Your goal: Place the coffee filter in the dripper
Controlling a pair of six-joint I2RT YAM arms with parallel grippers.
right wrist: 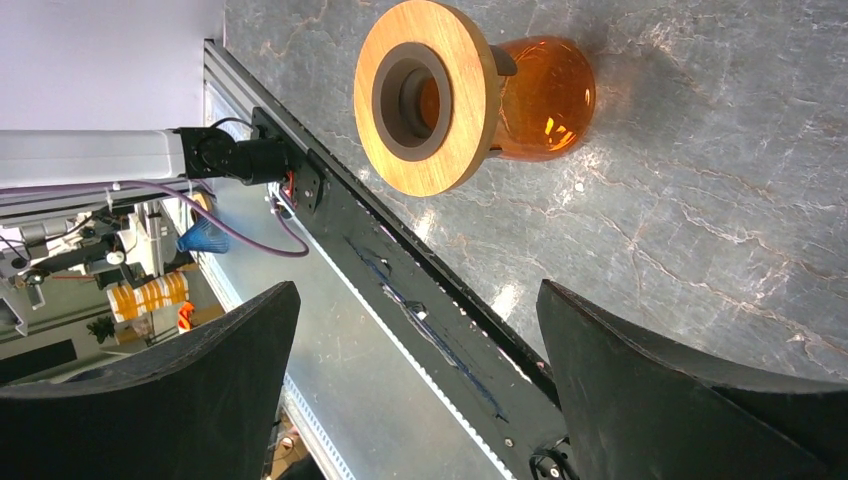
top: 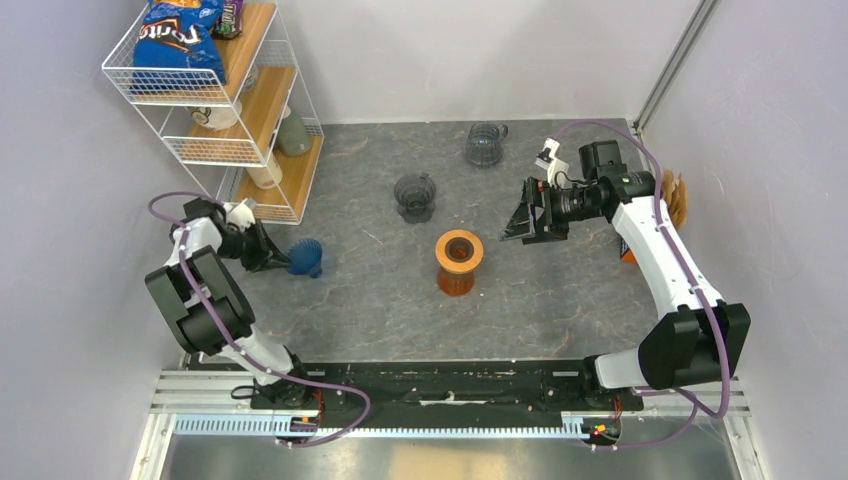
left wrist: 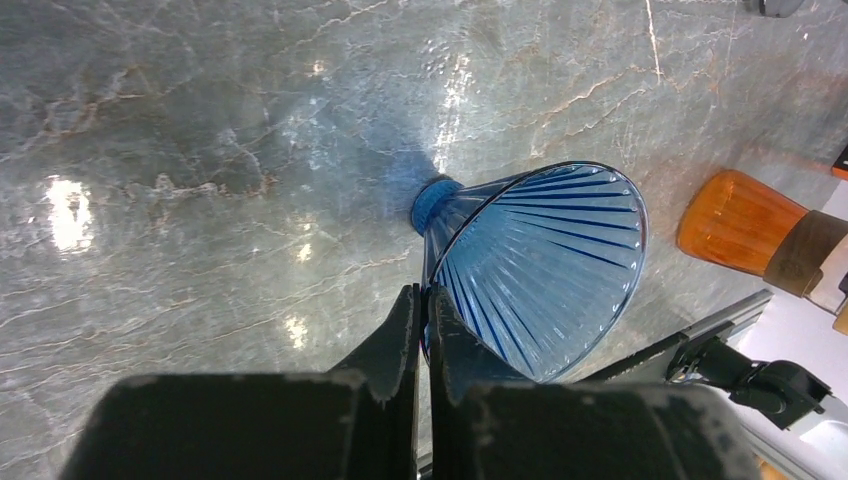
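Black left gripper [left wrist: 422, 310] clamps tight on the rim of the ribbed, translucent blue cone dripper [left wrist: 545, 265]; right gripper [right wrist: 415, 300] gapes empty, facing a wood-collared amber glass carafe [right wrist: 548, 95].

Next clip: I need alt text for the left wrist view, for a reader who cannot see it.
The left tool pinches the rim of a blue dripper, a ribbed cone tipped so its wide mouth faces the camera. Beneath is a grey marbled table, with an orange glass vessel at the right edge.
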